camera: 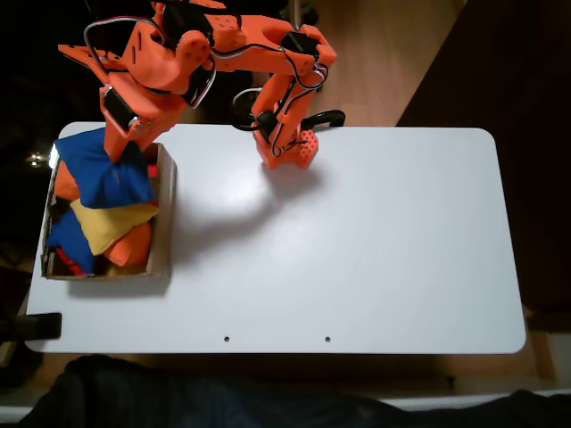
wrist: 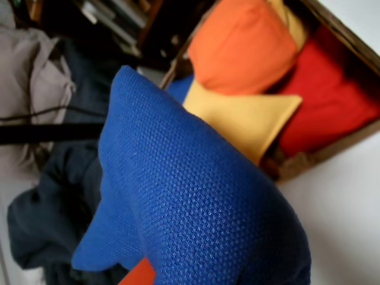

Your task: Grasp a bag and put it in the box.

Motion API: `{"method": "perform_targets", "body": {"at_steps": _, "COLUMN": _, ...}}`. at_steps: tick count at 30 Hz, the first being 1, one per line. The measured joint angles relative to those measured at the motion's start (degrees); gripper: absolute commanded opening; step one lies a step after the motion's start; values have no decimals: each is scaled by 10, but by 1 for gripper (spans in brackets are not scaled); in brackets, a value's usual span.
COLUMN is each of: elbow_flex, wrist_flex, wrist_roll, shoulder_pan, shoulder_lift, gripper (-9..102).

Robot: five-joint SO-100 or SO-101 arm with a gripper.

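The bag [wrist: 196, 202] is coarse-woven matt cloth — so are the yellow [wrist: 246, 119] and orange [wrist: 243, 44] bags. Box [camera: 163, 214]: raw matt cardboard. Table [camera: 357, 241] — smooth, faintly glossy.

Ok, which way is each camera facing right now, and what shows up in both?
Fixed view: above the white table, looking straight down; the orange arm reaches to the box at the left edge.
Wrist view: rides by the gripper, looking past the held blue bag into the box; an orange sliver of the gripper shows at the bottom edge.
Shared: the blue bag, yellow beanbag, box.
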State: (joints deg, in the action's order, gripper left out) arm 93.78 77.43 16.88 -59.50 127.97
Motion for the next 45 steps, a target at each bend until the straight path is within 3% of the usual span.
{"method": "perform_targets", "body": {"at_steps": 23, "elbow_flex": 0, "wrist_flex": -108, "wrist_roll": 46, "shoulder_pan": -83, "shoulder_lift": -142, "gripper": 0}}
{"method": "perform_targets", "body": {"at_steps": 45, "elbow_flex": 0, "wrist_flex": -146, "wrist_roll": 89, "shoulder_pan": -114, "shoulder_lift": -231, "gripper": 0}}
